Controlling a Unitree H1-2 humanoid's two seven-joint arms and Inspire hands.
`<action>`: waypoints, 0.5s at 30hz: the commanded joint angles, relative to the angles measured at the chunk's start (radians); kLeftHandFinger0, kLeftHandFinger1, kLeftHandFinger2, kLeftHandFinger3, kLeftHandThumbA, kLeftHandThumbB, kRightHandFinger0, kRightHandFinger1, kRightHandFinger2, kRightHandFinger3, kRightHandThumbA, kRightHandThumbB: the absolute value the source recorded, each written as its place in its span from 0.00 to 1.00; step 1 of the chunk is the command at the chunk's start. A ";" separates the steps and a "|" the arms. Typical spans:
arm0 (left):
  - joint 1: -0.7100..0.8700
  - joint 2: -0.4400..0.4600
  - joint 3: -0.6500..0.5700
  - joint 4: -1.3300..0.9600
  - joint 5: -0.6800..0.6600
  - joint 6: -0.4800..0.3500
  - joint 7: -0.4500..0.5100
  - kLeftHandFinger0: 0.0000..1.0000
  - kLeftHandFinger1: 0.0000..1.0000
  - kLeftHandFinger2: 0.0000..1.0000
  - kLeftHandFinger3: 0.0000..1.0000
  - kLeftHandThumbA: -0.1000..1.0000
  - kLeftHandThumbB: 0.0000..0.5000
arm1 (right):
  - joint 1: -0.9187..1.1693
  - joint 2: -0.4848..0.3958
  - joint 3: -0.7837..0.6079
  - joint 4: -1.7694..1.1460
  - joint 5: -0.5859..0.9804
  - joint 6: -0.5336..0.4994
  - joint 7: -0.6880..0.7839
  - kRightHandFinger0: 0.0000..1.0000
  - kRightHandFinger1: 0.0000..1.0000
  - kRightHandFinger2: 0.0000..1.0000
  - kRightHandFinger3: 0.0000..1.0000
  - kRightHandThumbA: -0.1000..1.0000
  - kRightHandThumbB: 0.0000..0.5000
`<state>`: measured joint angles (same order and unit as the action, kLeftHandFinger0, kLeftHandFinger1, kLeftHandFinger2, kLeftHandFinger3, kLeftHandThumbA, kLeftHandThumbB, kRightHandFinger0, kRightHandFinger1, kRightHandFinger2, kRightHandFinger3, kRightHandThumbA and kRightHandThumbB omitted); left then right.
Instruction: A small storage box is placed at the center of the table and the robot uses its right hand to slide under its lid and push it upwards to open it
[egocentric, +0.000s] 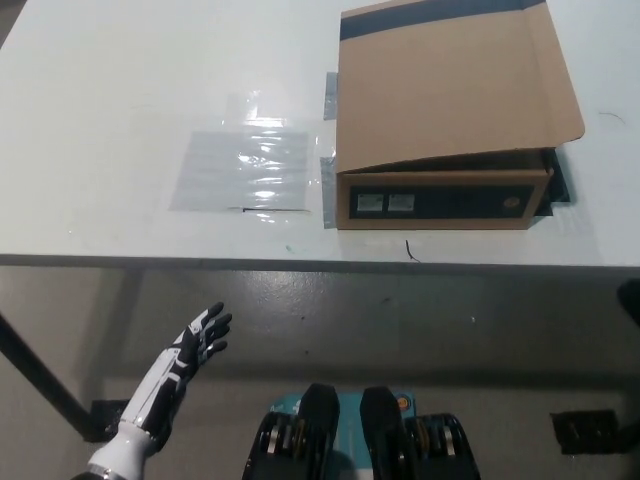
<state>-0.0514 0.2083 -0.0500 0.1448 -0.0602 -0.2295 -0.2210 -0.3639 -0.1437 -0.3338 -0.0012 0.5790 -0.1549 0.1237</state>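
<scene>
So the storage box (440, 195) is a brown cardboard one sitting on the white table (120, 100), toward the right side and close to the front edge; its lid (450, 85) is a big flap lying over the top, lifted a little at the front so there's a dark gap under it, and it overhangs the box on the right; the front face has a dark band with two small pale labels on it. Just left of the box, a clear plastic sheet (245, 170) lies flat on the table, catching glare. Left hand (203, 335) is below the table edge at lower left, white with dark fingers, spread apart and holding nothing, well away from the box. Right hand (631, 300) is barely there; just a dark sliver at the right edge of the frame, below table level, I think; can't tell how its fingers are set.
</scene>
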 joint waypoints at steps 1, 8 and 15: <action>0.012 -0.003 -0.005 -0.026 -0.008 -0.033 -0.012 1.00 1.00 1.00 1.00 1.00 0.64 | -0.092 -0.002 -0.030 0.052 0.134 0.051 0.006 1.00 1.00 1.00 1.00 1.00 0.58; 0.004 -0.003 -0.005 -0.020 -0.006 -0.040 -0.014 1.00 1.00 1.00 1.00 1.00 0.67 | -0.228 -0.001 -0.049 0.252 0.169 0.049 0.049 1.00 1.00 1.00 1.00 1.00 0.58; 0.007 -0.003 -0.002 -0.018 -0.006 -0.041 -0.015 1.00 1.00 1.00 1.00 1.00 0.68 | -0.304 0.033 -0.079 0.367 0.225 0.087 0.042 1.00 1.00 1.00 1.00 1.00 0.63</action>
<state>-0.0374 0.2047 -0.0515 0.1440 -0.0601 -0.2323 -0.2278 -0.5941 -0.1220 -0.3877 0.3390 0.7269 -0.1011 0.1367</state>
